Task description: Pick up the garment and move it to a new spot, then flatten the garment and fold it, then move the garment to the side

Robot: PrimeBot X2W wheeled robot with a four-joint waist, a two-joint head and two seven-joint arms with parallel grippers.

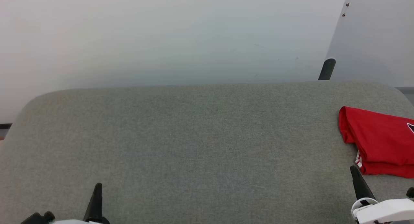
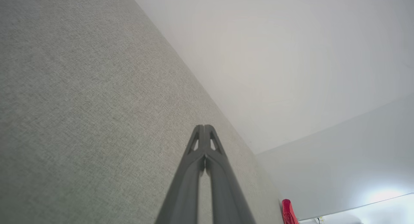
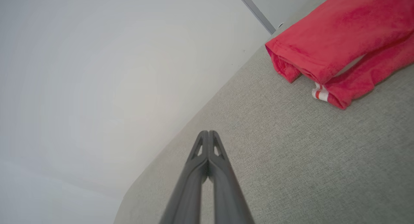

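Rightward, the garment (image 1: 378, 140) lies on grey fabric (image 1: 194, 146) below pale wall (image 1: 161, 36).

Garment (image 1: 378, 143) — right end of surface (image 1: 194, 136)

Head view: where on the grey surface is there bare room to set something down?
The grey surface is bare from its left edge across the middle, up to the folded garment. The right end is crowded: the garment lies there, the right gripper just short of it.
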